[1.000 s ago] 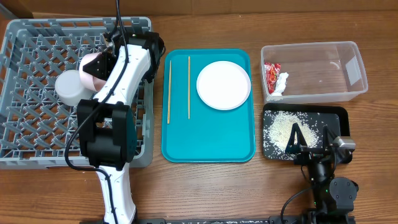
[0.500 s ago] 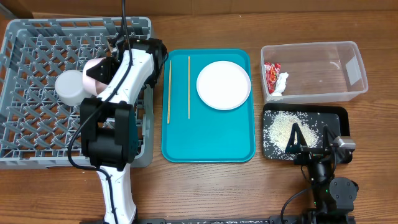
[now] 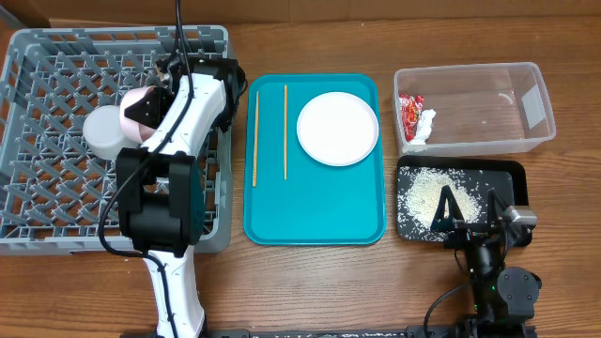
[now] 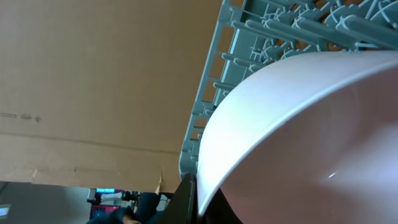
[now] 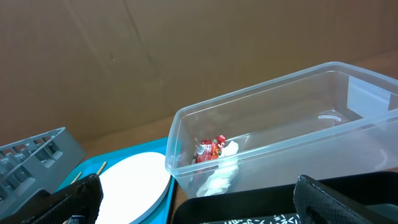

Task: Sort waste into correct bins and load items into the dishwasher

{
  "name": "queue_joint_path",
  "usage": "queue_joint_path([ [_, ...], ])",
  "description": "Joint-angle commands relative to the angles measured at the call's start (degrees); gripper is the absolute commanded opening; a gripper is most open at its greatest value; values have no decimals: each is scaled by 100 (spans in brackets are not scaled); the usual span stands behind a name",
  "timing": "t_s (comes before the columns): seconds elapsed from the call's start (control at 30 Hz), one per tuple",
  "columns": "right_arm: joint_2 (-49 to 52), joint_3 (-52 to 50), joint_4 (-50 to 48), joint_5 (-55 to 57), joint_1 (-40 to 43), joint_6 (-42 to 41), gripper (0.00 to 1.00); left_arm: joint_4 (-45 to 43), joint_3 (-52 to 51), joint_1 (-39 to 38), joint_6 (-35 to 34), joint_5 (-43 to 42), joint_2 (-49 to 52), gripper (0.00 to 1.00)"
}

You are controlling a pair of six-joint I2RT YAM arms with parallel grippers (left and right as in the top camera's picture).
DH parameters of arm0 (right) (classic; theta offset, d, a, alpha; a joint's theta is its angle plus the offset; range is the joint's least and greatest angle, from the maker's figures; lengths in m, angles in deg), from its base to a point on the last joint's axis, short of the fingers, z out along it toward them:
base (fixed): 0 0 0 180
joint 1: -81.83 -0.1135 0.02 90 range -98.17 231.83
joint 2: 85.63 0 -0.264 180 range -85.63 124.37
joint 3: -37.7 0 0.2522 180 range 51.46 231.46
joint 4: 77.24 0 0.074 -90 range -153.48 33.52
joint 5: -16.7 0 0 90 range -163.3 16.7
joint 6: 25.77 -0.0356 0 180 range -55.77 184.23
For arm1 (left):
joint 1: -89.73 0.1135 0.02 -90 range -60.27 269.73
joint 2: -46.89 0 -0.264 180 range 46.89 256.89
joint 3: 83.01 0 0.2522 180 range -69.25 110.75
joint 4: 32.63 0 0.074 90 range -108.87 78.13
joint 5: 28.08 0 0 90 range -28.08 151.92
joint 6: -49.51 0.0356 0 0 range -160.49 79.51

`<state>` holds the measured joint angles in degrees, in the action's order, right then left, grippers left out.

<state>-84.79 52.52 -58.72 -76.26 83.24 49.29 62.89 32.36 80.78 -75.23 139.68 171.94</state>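
My left gripper (image 3: 150, 105) is shut on the rim of a pink bowl (image 3: 138, 111), held over the grey dishwasher rack (image 3: 56, 169). The bowl (image 4: 311, 137) fills the left wrist view, with the rack (image 4: 249, 37) behind it. A white cup (image 3: 105, 133) lies in the rack beside the bowl. A white plate (image 3: 338, 128) and two chopsticks (image 3: 255, 138) lie on the teal tray (image 3: 315, 211). My right gripper (image 3: 463, 221) is open and empty over the black tray of rice (image 3: 427, 192). The clear bin (image 3: 488, 113) holds a red wrapper (image 3: 413, 117).
The rack takes up the table's left side. The clear bin (image 5: 280, 143) and plate (image 5: 134, 180) show in the right wrist view. Brown cardboard stands behind the table.
My left gripper with the pink bowl has shifted slightly over the rack, right and then back left. The right arm has not moved.
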Motion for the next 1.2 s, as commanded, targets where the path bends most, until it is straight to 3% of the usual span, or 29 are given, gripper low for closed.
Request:
queue_joint_path([
  [0.0,-68,-61,-26,31,22,-7,100,0,-50,68,-133,-621,39,4],
  [0.13,-68,-61,-26,33,22,-7,100,-146,-52,-85,-125,-686,39,4],
  [0.23,-68,-61,-26,31,22,-7,100,-144,-52,-299,-127,-691,39,10],
  [0.43,-68,-61,-26,31,22,-7,100,-109,-52,-835,-94,-623,39,38],
  [0.5,-68,-61,-26,31,22,-7,100,9,-46,-979,-79,-492,39,91],
  [0.53,-68,-61,-26,31,22,-7,100,105,-13,-1034,-83,-426,39,100],
  [0.8,-68,-61,-26,33,22,-7,100,1012,1445,-1134,-380,-1521,-170,100],
  [0.9,-68,-61,-26,31,22,-7,100,1069,2424,-1139,44,-2400,-352,100],
  [1.0,-68,-61,-26,31,22,-7,100,984,3261,-1172,640,-3939,-393,100],
  [1.1,-68,-61,-26,31,22,-7,100,824,3541,-1104,903,-7047,-398,100],
  [1.17,-68,-61,-24,33,22,-7,100,487,3370,-1091,874,-8131,-376,89],
])
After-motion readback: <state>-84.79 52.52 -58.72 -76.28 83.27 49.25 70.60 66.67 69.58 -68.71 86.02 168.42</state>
